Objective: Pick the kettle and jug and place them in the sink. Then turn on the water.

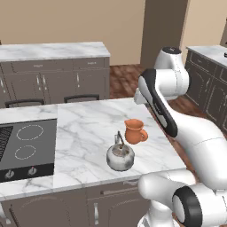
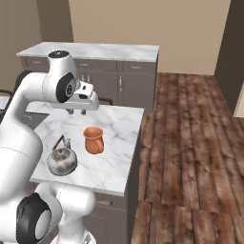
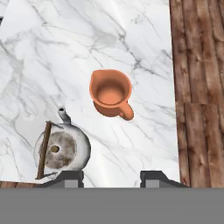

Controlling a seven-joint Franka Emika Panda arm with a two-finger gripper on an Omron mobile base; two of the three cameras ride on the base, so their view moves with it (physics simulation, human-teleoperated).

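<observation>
Left base view: kettle [image 1: 120, 156] and jug [image 1: 135, 131] both sit on the marble counter [image 1: 84, 133], just beside each other, cooktop [image 1: 26, 148] to the side. Nothing picked yet, so whole task's left imo.

Right base view: gripper [image 2: 77, 111] hangs above the counter, beyond the jug.

Hand view: jaws apart w/ nothing between, jug roughly centred below, kettle off to one side. No labels or writing readable.
</observation>
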